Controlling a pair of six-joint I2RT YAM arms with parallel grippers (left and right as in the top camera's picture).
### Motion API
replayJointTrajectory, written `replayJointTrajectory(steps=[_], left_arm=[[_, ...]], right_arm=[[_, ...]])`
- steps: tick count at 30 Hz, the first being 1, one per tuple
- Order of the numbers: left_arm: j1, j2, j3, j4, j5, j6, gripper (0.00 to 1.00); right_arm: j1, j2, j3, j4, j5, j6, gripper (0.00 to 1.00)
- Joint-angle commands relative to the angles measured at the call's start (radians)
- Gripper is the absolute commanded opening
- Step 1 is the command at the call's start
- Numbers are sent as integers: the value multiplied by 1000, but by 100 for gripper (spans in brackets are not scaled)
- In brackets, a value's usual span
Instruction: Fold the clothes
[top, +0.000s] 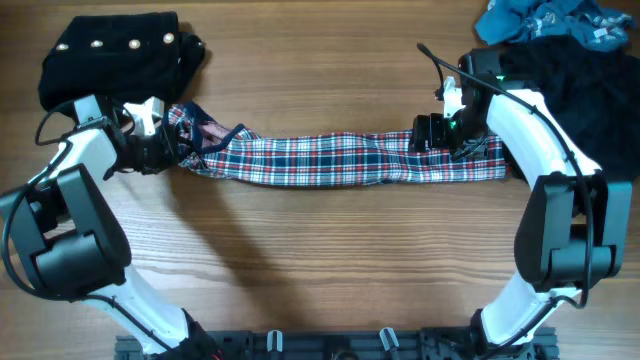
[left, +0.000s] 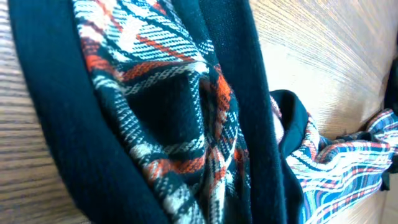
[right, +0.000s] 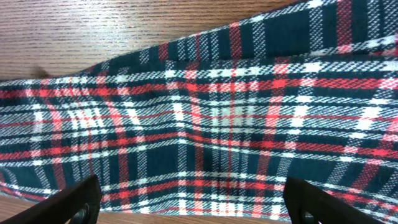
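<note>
Across the table's middle: we found the plaid garment (top: 350, 160) drawn out into a long narrow band, running left to right on the table (top: 320, 280)
Left gripper (top: 160, 140): closed tight at the band's left end; bunched plaid and dark ribbing filled its wrist view, so we judged it had hold of that end
Right gripper (top: 440, 135): jaws spread wide over the band's right end, fingertips (right: 78, 202) well apart above the cloth, holding nothing
Other clothes: studded black garment (top: 115, 55) at far left, blue garment (top: 550, 20) and plain black garment (top: 585, 95) at far right; we could not tell whether the plain one touched the band
Step in hand: securing the left end before a fold, as we read it
Doing it well: we thought the left jaws should pinch every layer, then lift the end over so the band stayed untwisted
Risk: a one-layer pinch would let the end splay
</note>
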Motion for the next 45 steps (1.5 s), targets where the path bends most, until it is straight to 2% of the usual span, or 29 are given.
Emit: replayJointTrajectory(steps=[1, 4, 11, 17, 23, 34, 45], left_arm=[[28, -2, -3, 1, -9, -69, 4], [43, -40, -3, -11, -20, -70, 4], [57, -221, 11, -35, -222, -70, 4], [100, -288, 69, -74, -223, -69, 4], [83, -293, 101, -102, -222, -66, 4], [-174, -298, 226, -102, -223, -66, 4], [-417, -298, 257, -103, -219, -66, 4]], right_arm=[[-4, 5, 4, -1, -16, -2, 96], [-4, 5, 5, -1, -67, -10, 97], [-4, 5, 5, -3, -158, -11, 98], [-4, -10, 6, -3, -187, -11, 98], [-5, -42, 6, -4, -205, -11, 98], [-14, -103, 23, -12, -206, 2, 99], [-123, -156, 23, -13, -254, -11, 99]])
